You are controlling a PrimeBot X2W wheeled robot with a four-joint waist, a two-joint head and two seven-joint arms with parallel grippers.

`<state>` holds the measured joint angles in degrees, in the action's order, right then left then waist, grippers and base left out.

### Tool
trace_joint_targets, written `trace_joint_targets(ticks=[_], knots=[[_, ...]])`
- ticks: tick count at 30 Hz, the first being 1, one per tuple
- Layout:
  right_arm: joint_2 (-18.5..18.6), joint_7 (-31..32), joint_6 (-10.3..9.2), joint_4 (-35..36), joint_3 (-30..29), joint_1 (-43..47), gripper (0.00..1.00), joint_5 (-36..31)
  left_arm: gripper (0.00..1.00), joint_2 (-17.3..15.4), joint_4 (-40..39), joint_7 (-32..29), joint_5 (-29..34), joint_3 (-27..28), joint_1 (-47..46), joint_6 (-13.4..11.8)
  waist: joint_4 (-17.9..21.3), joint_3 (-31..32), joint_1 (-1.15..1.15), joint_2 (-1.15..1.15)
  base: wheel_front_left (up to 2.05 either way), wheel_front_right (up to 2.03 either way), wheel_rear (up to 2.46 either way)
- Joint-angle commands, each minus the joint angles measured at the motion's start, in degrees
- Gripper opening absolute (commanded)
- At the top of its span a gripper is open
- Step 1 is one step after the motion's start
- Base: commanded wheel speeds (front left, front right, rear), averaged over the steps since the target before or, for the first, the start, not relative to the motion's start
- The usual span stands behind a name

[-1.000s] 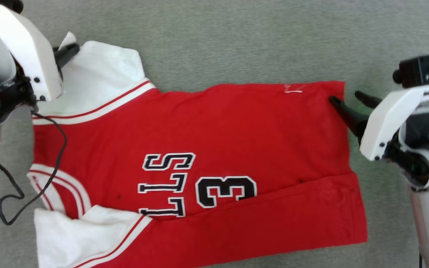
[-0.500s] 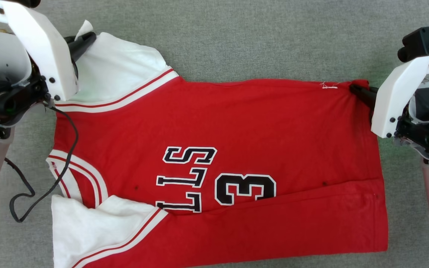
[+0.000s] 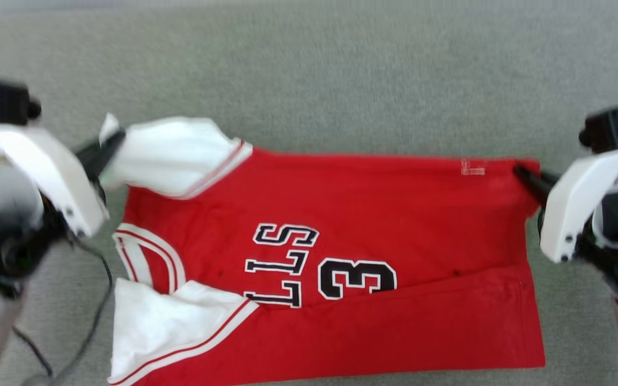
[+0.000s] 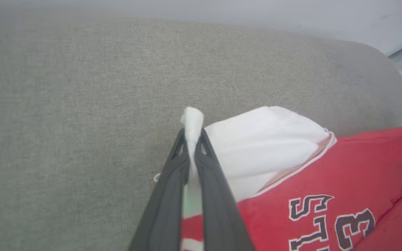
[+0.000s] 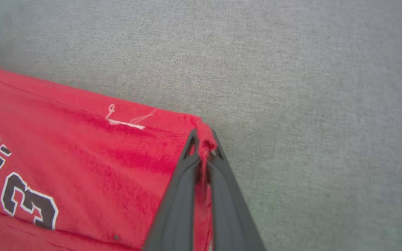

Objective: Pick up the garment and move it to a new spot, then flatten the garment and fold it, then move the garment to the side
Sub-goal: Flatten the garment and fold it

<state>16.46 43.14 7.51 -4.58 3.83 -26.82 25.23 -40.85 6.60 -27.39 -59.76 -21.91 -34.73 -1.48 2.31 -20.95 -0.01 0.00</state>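
Note:
The garment (image 3: 373, 214), a red jersey T-shirt with white sleeves and a black number 3, hangs stretched between both arms over the grey fabric surface, its lower part folded up. My left gripper (image 3: 109, 145) is shut on the tip of the far white sleeve (image 4: 257, 139); in the left wrist view the white cloth sticks out between the left gripper's (image 4: 191, 136) fingers. My right gripper (image 3: 521, 172) is shut on the far red hem corner, and red cloth bunches between its jaws in the right wrist view (image 5: 203, 139).
Grey woven fabric surface (image 3: 341, 69) stretches beyond the garment. Its rounded far edge (image 4: 379, 52) meets a pale wall. A black cable (image 3: 102, 300) dangles under my left arm.
My right gripper closed on the hem corner, having stood open beside it a second ago. Both arms have lifted the far edge, which is now nearly straight and looks blurred; the head camera also shifted.

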Motion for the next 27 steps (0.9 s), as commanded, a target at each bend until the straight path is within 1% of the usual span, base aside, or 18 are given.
trace_joint_targets(ticks=[1,3,4,7,14,15,16,17,18,19,20,24,27], knots=[[0.0,-0.3,-0.04,0.4,-0.6,2.8,0.0,0.2,0.0,0.1,-0.9,1.2,-0.9,0.4,3.8,-0.6,-1.2,3.2,0.01,0.0,0.0,0.0,0.0],[-0.4,-0.9,-0.04,0.6,-1.2,5.8,0.0,0.5,0.0,0.4,-2.1,2.8,-1.9,0.9,8.4,-1.3,-1.8,4.6,0.01,0.0,0.0,0.0,0.0],[-0.4,-0.9,-0.04,0.6,-1.2,5.8,0.0,0.5,0.0,0.4,-2.1,2.8,-1.9,0.9,8.4,-1.3,-1.8,4.6,0.01,0.0,0.0,0.0,0.0],[-0.9,-2.0,-0.04,0.2,-2.0,10.0,0.0,1.1,0.0,1.0,-3.3,4.6,-3.4,1.1,15.0,-1.9,-2.7,6.0,0.01,0.0,0.0,0.0,0.0],[-2.2,-4.8,-0.04,-0.9,-4.8,18.2,0.0,0.9,0.0,3.5,-3.4,8.6,-6.3,1.4,26.2,-3.0,-3.2,8.6,0.01,0.0,0.0,0.0,0.0],[-2.6,-5.1,-0.04,-1.1,-5.3,19.4,0.03,1.0,0.0,3.8,-3.1,9.1,-6.3,1.3,27.2,-3.2,-3.2,9.0,0.01,0.0,0.0,0.0,0.0],[-2.7,-5.5,-0.04,-1.3,-5.6,20.4,0.38,0.7,0.16,4.5,-2.7,9.4,-6.7,1.0,28.3,-3.5,-3.2,9.3,0.01,0.0,0.0,0.0,0.0],[-3.1,-5.7,-0.04,-1.6,-6.0,21.3,1.0,0.7,0.45,5.2,-2.3,9.8,-7.0,0.8,29.1,-3.4,-3.1,9.6,0.01,0.0,0.0,0.0,0.0],[-3.4,-6.2,-0.04,-1.7,-6.3,22.1,1.0,0.8,1.0,5.7,-1.9,10.5,-6.8,0.8,29.6,-3.7,-3.0,9.9,0.01,0.0,0.0,0.0,0.0],[-3.6,-6.8,-0.04,-1.7,-6.6,22.8,1.0,0.6,1.0,6.0,-1.4,11.2,-6.4,0.6,30.1,-3.8,-2.9,10.1,0.01,0.0,0.0,0.0,0.0],[-4.4,-9.0,-0.03,-1.4,-6.9,25.5,1.0,0.5,1.0,7.7,-0.3,15.3,-4.0,-0.1,31.4,-4.0,-2.4,11.8,0.01,0.0,0.0,0.0,0.0],[-4.1,-10.6,-0.03,1.5,-6.8,27.8,1.0,0.2,1.0,8.1,-0.9,21.2,0.6,-0.4,31.2,-4.5,-2.0,13.7,0.01,0.0,0.0,0.0,0.0],[-4.1,-11.0,-0.03,4.6,-7.6,29.0,1.0,0.0,1.0,9.1,-1.8,26.3,4.3,0.0,30.3,-6.4,-1.6,15.0,0.01,0.0,0.0,0.0,0.0]])
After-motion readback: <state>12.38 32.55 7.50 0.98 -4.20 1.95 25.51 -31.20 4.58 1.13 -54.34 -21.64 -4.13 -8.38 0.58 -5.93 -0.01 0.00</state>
